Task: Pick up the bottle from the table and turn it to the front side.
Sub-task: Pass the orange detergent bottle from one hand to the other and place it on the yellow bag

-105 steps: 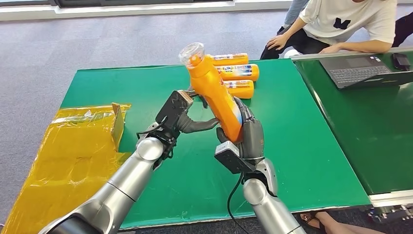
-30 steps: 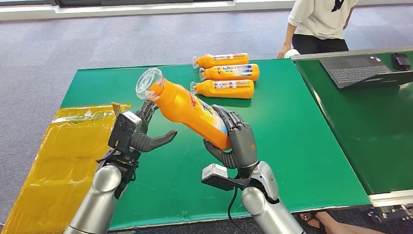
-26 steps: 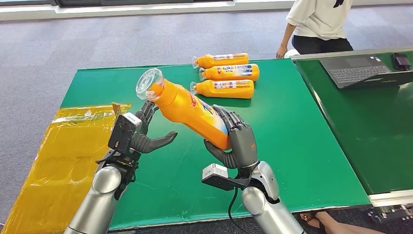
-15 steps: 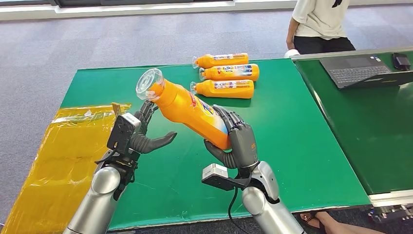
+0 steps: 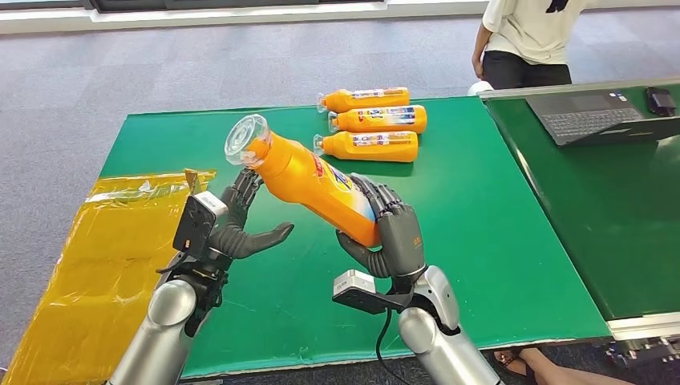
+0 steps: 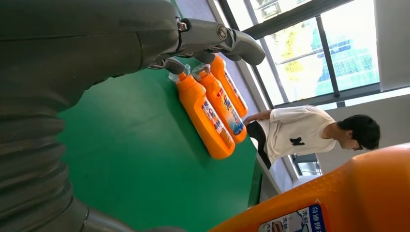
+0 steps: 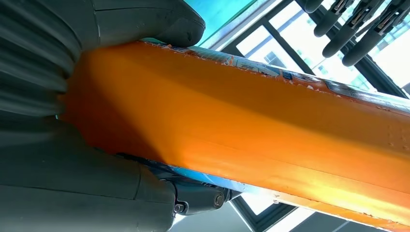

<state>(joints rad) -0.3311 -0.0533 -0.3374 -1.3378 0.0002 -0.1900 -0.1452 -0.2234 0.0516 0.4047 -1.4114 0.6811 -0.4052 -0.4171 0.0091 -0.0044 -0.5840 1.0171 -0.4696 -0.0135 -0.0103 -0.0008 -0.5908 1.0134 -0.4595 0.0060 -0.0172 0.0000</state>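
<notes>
Up off the green table (image 5: 497, 241), tilted, clear cap toward the left: smooth orange plastic bottle (image 5: 309, 180), glossy label along its side; base end clamped in the right hand (image 5: 390, 233), dark ribbed fingers wrapped around it; left hand (image 5: 232, 224) just below the neck, fingers spread, thumb out, holding nothing, touching or not unclear; three matching bottles (image 5: 373, 120) lying side by side at the far edge; crinkled yellow plastic sheet (image 5: 104, 265) on the table's left side; dark laptop (image 5: 597, 116) on the neighbouring table; person (image 5: 533, 40) behind.
</notes>
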